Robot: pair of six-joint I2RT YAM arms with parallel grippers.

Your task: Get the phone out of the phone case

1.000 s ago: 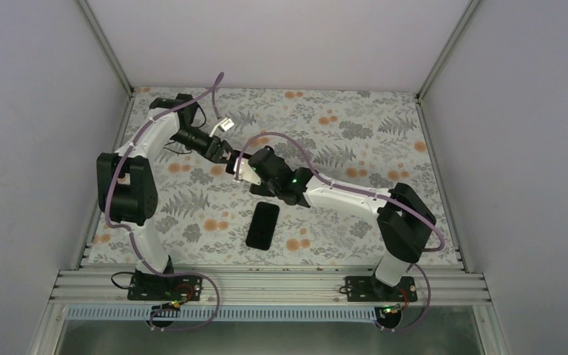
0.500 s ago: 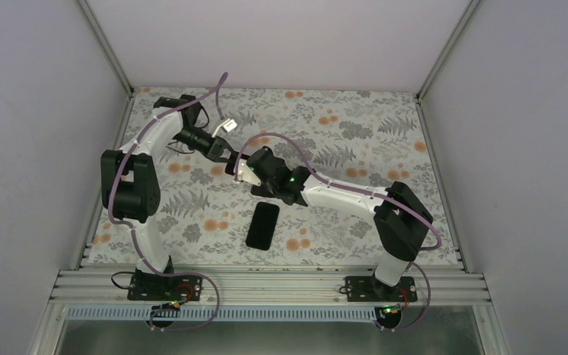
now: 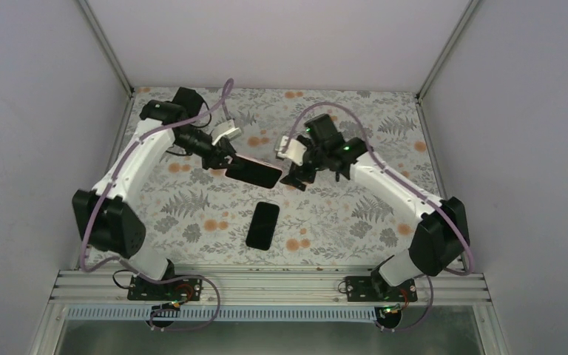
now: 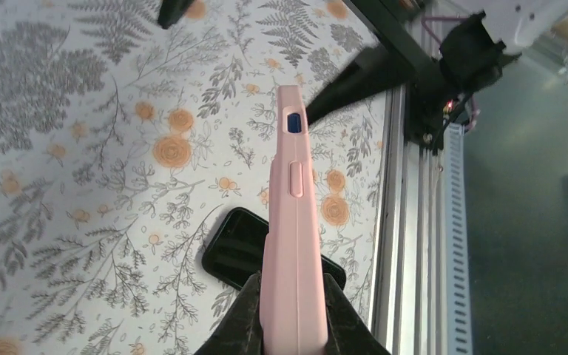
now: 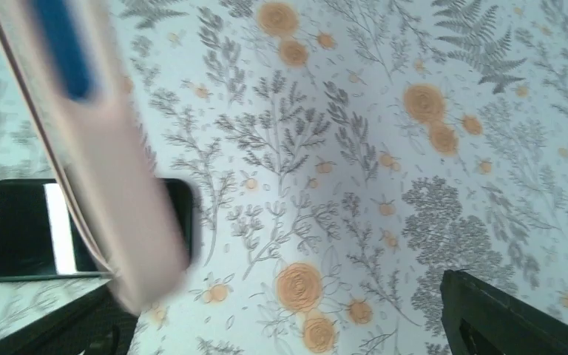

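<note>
My left gripper [image 3: 222, 158] [image 4: 292, 314] is shut on one end of the pink phone case [image 3: 254, 171] [image 4: 290, 214] and holds it above the floral mat. The left wrist view shows the case edge-on, with blue in its side cutout. From above its upper face looks black. A black phone [image 3: 263, 225] [image 4: 228, 248] [image 5: 15, 229] lies flat on the mat, below and in front of the case. My right gripper [image 3: 291, 166] [image 5: 288, 325] stands open just right of the case's free end, touching nothing. The case [image 5: 111, 185] is blurred at the left of the right wrist view.
The floral mat [image 3: 355, 148] covers the table inside plain white walls. An aluminium rail [image 3: 266, 285] [image 4: 414, 222] runs along the near edge, close to the black phone. Both arm bases are bolted to it.
The left gripper has shut on the case. The right gripper has let go, opened wide and drawn back to the right. The case now hangs from the left gripper alone.
</note>
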